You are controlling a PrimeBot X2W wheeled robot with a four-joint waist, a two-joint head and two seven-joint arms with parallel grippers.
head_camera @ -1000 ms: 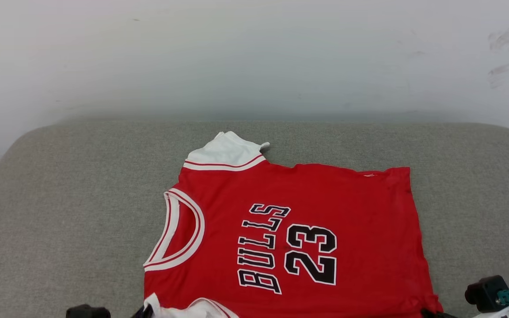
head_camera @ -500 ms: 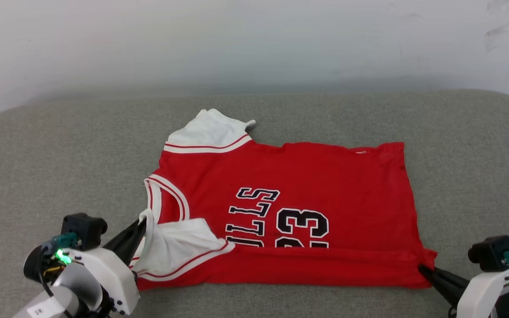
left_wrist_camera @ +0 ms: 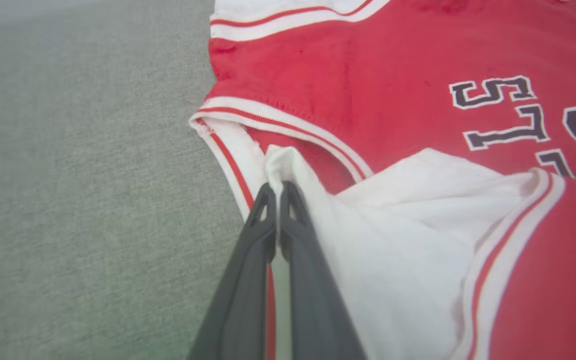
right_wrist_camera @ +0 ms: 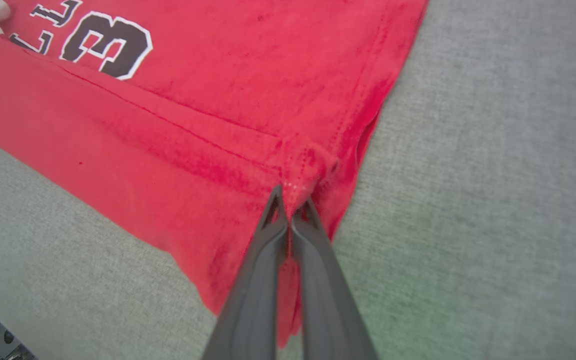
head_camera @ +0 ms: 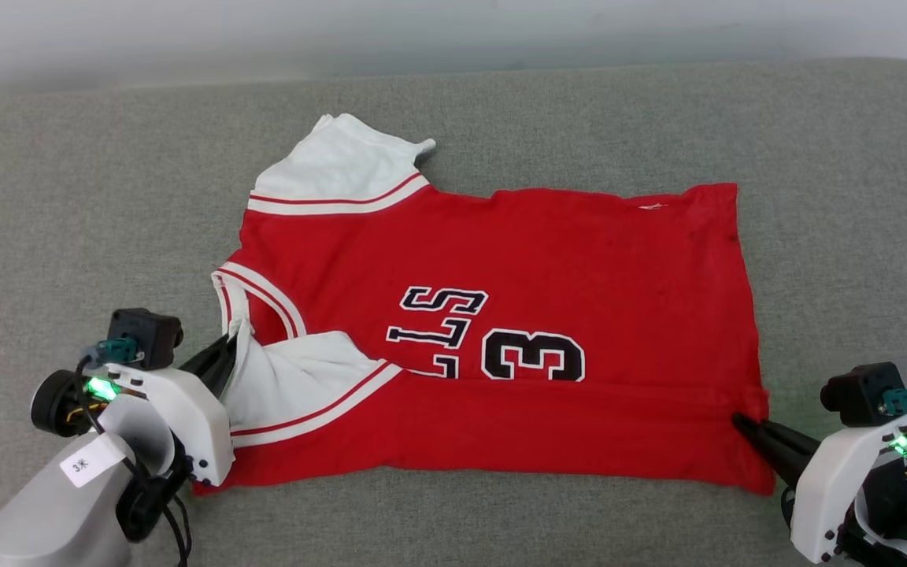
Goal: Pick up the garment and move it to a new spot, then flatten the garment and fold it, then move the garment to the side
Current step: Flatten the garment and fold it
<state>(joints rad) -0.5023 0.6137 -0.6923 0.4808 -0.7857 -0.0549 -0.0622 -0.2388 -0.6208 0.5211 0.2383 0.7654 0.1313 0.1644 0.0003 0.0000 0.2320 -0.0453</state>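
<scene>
Left tool (head_camera: 227,348), at eight o'clock in the head view, is clenched on the white sleeve (head_camera: 296,378) of the garment (head_camera: 564,252), its pale forearm slanting up toward two o'clock. Right tool (head_camera: 739,421), at four o'clock, is pinched tight on the red hem corner, fingers pointing toward ten o'clock. The red jersey lies across the middle of the grey cushion (head_camera: 68,197), near edge folded over its lettering, collar at nine o'clock.
</scene>
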